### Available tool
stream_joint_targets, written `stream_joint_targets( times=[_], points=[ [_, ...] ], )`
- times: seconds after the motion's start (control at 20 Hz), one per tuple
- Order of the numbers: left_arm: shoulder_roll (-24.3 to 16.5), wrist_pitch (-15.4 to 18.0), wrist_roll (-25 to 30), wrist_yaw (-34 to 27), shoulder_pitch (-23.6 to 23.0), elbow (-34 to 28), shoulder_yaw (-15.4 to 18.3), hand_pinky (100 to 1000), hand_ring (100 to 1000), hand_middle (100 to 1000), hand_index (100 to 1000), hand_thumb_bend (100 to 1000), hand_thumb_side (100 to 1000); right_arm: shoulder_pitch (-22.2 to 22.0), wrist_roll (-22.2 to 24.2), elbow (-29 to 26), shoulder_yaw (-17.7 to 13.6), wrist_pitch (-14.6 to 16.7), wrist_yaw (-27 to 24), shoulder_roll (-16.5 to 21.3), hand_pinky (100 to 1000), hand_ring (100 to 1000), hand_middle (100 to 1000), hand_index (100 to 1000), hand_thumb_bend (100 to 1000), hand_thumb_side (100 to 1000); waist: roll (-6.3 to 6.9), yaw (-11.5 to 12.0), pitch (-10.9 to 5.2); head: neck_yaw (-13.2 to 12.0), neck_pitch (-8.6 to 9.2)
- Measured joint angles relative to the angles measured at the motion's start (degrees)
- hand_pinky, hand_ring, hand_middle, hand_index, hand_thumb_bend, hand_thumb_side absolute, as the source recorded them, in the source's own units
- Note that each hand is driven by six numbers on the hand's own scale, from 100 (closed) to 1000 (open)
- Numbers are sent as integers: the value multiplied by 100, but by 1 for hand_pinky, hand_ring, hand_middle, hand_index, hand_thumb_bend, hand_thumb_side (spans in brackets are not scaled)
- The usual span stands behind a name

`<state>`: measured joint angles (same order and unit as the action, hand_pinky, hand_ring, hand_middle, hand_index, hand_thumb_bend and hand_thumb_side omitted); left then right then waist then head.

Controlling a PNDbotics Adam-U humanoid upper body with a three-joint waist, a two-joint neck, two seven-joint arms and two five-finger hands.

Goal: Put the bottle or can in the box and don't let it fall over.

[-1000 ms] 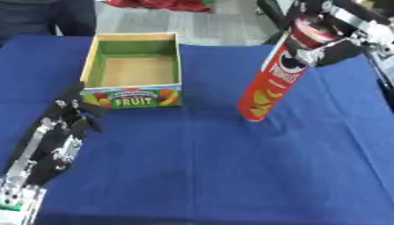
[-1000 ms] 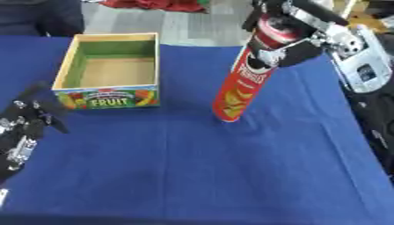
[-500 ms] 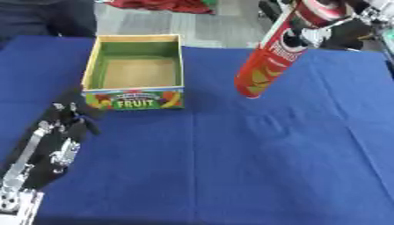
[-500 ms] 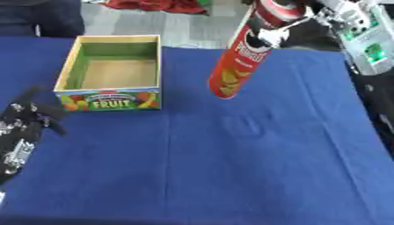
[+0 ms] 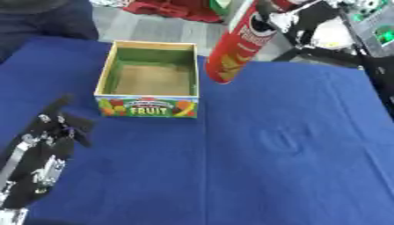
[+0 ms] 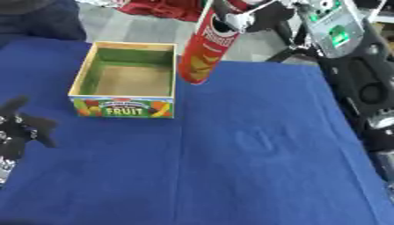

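So the Pringles can (image 5: 237,43) is off the table now, a sec ago its base was still sitting on the blue tablecloth (image 5: 292,167) well to the right of the fruit box (image 5: 148,78), half a sec ago it was lifted and partway over, and atm its bottom end hangs just off the box's right wall, near the far right corner. It's leaning tho: top tipped away to the right, base swung toward the box, so def not plumb. The right hand (image 6: 248,16) has it up near the lid end, fingers curled round the tube w/ the can between them, comes in from the top right of the box. Box itself hasn't budged afaict, sits open w/ nothing inside, cardboard floor visible, FRUIT label facing the camera. The view shifted a bit between shots so some of the apparent slide is prob the head tilting, but the can going from standing on the cloth to airborne is real. What it means imo: the pick is done and the carry is nearly there; what's left is getting the base over the opening, straightening it up, and lowering. A tall skinny can let go at that lean would likely topple or catch the rim. The left hand (image 5: 45,154) is idle below and left of the box, near the bottom corner, fingers partly bent and relaxed, holding nothing.
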<state>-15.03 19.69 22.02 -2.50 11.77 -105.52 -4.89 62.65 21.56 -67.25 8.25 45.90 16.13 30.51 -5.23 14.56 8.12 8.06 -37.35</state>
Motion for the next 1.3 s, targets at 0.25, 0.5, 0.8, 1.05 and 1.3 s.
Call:
stream_joint_targets(
  times=[0.25, 0.5, 0.8, 1.05, 1.3],
  points=[
    [1, -23, 208, -159, 229, 53, -183, 524, 744, 590, 1000, 100, 599, 92, -160, 195, -134, 139, 256, -96, 138, 100, 155, 193, 100, 221, -102, 445, 70, 522, 133],
    [1, -20, 362, -201, 314, 63, -306, 524, 745, 589, 1000, 100, 602, 140, -219, 506, -183, 136, 658, -273, 595, 427, 435, 513, 100, 198, -132, 627, 147, 786, 217],
    [8, -17, 454, -204, 372, 70, -374, 524, 746, 589, 1000, 100, 606, 130, 20, 732, -159, -20, 1279, -429, 1000, 1000, 1000, 1000, 100, 196, -167, 666, 181, 890, 295],
    [46, -23, 482, -205, 380, 116, -381, 524, 746, 589, 1000, 100, 607, 58, -146, 726, -228, 109, 1648, -518, 1000, 1000, 1000, 1000, 100, 177, -177, 598, 181, 899, 316],
    [46, -28, 495, -207, 380, 133, -408, 524, 747, 590, 1000, 100, 605, 38, -416, 770, -199, 223, 1437, -607, 1000, 1000, 1000, 1000, 100, 210, -175, 591, 177, 900, 321]
  ],
)
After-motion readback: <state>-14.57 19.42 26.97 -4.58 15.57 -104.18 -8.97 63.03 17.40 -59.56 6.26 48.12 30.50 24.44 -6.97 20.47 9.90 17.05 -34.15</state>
